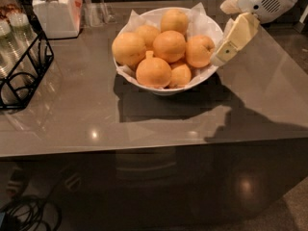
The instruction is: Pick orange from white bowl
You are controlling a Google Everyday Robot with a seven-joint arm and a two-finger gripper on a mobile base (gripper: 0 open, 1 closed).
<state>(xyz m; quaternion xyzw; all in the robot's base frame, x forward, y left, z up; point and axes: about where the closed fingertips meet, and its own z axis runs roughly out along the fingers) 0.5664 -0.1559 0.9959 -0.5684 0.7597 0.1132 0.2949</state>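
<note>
Seven oranges (169,46) crowd the white bowl (166,88); our gripper (222,54) at its right rim, fully open, might spill neighbours.

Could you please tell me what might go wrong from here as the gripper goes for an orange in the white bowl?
1. The gripper is right at the rim of the white bowl, so it could nudge the bowl or snag the crinkled paper.
2. The right-hand orange is packed against its neighbours, so lifting it might send one rolling onto the counter.
</note>
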